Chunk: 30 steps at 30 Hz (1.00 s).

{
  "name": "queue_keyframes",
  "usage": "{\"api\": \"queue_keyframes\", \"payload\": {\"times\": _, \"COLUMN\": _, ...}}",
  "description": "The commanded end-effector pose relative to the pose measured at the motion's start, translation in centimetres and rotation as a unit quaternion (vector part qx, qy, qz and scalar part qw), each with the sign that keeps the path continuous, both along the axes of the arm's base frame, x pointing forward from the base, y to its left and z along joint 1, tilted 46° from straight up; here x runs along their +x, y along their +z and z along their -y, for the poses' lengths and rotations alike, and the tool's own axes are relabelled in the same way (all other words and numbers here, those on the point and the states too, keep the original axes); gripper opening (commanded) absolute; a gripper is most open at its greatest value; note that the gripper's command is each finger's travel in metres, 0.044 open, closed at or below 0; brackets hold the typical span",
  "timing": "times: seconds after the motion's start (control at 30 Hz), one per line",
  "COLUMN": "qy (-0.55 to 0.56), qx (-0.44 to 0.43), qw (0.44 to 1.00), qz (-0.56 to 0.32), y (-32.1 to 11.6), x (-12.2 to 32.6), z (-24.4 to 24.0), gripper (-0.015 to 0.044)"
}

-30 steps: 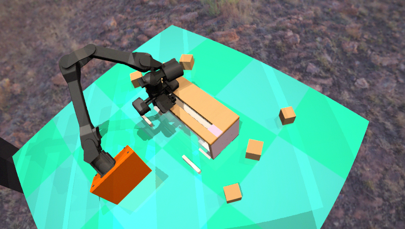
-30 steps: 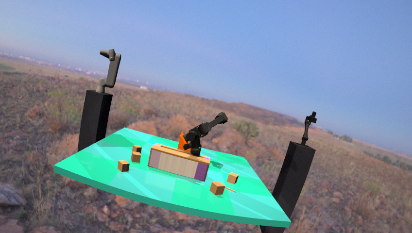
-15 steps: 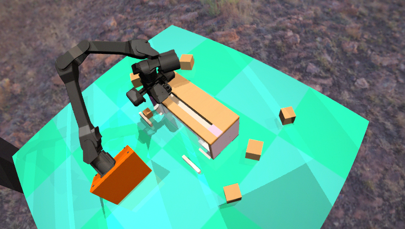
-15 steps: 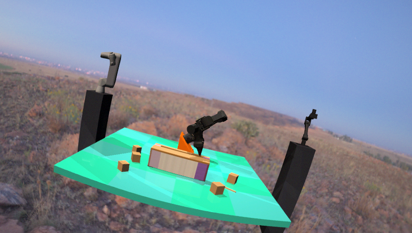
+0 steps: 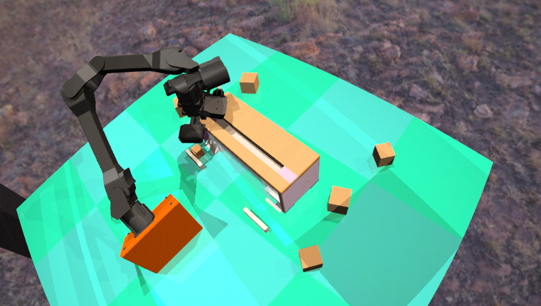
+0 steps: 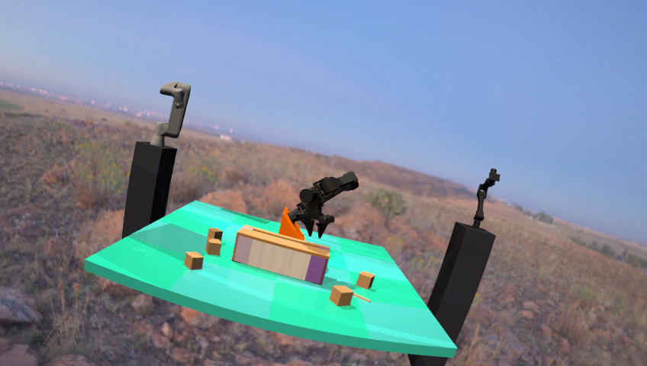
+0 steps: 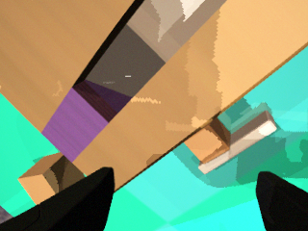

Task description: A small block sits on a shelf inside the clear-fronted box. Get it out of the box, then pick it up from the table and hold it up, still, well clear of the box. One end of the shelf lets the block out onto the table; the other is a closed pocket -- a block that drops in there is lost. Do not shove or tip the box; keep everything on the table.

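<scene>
A small wooden block (image 5: 196,150) (image 7: 203,144) lies on the table outside the box's clear front, near the purple end, close beside a pale bar (image 5: 194,158) (image 7: 245,143). It is hidden in the exterior view. The box (image 5: 281,145) (image 6: 281,261) (image 7: 140,140) stands upright, with a long slot in its wooden top, a purple end and a pale pink end. My gripper (image 6: 315,236) (image 7: 185,180) points down above the purple end and front edge of the box. Its fingers are apart with nothing between them. In the wrist view the small block lies ahead of the fingertips, nearer the right finger.
Larger wooden blocks stand beyond the purple end (image 5: 249,83) (image 5: 178,108) and around the pink end (image 5: 384,154) (image 5: 339,199) (image 5: 310,258). Another pale bar (image 5: 255,218) lies before the box. An orange wedge (image 5: 163,234) is at my arm's base. A thin stick (image 6: 362,297) lies by a larger block.
</scene>
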<state>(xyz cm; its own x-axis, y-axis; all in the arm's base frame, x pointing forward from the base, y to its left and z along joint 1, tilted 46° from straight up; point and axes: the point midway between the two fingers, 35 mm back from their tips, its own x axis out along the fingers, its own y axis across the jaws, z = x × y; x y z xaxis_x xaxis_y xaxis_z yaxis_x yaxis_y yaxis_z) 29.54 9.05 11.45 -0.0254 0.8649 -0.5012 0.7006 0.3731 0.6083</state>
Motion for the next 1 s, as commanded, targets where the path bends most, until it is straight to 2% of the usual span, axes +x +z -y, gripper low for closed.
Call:
{"api": "queue_keyframes", "payload": {"times": 0.0, "qy": 0.14, "qx": -0.026, "qw": 0.96, "qz": 0.243, "y": 0.6, "x": -1.0, "z": -0.6, "gripper": 0.0285}}
{"api": "queue_keyframes", "payload": {"times": 0.1, "qy": 0.228, "qx": -0.041, "qw": 0.892, "qz": 0.387, "y": 0.9, "x": -1.4, "z": -1.0, "gripper": 0.0285}}
{"api": "queue_keyframes", "payload": {"times": 0.2, "qy": 0.312, "qx": -0.055, "qw": 0.796, "qz": 0.516, "y": 1.3, "x": -1.8, "z": -1.2, "gripper": 0.0285}}
{"api": "queue_keyframes", "payload": {"times": 0.33, "qy": 0.411, "qx": -0.072, "qw": 0.63, "qz": 0.655, "y": 1.7, "x": -2.2, "z": -1.5, "gripper": 0.0285}}
{"api": "queue_keyframes", "payload": {"times": 0.47, "qy": 0.494, "qx": -0.086, "qw": 0.428, "qz": 0.752, "y": 2.1, "x": -2.7, "z": -1.8, "gripper": 0.0285}}
{"api": "queue_keyframes", "payload": {"times": 0.7, "qy": 0.57, "qx": -0.1, "qw": 0.135, "qz": 0.804, "y": 2.9, "x": -3.2, "z": -2.2, "gripper": 0.0285}}
{"api": "queue_keyframes", "payload": {"times": 0.97, "qy": 0.605, "qx": -0.101, "qw": -0.204, "qz": 0.763, "y": 3.9, "x": -3.7, "z": -2.7, "gripper": 0.0285}}
